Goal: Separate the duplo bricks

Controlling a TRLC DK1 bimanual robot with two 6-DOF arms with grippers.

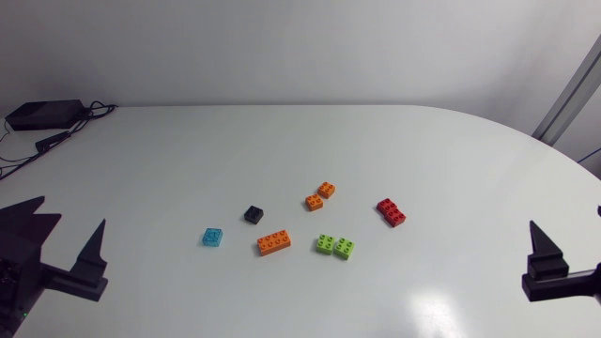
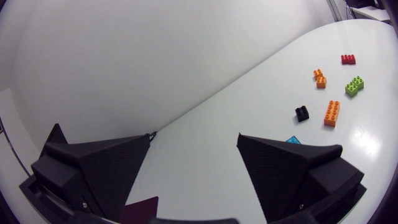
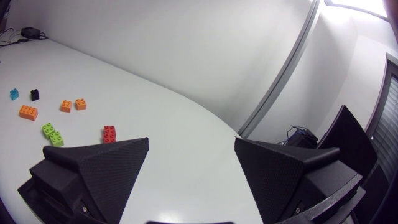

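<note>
Closing on the touching green bricks (image 1: 335, 246), well ahead of both pincers, could shove the orange brick (image 1: 274, 242) near them; left pincer (image 2: 194, 135) and right pincer (image 3: 191, 139) gape apart, empty.

Bare table (image 1: 282, 141) lies between each side edge and the middle, so I can come in from either side unhindered. The blue brick and black brick each stand apart with room all round; the two red bricks touch. The small orange bricks (image 1: 320, 196) touch at a corner. The green pair (image 1: 335, 247) sits side by side, near the long orange brick (image 1: 274, 243). An adapter (image 1: 39, 115) and cables (image 1: 98, 110) crowd the far left corner.
</note>
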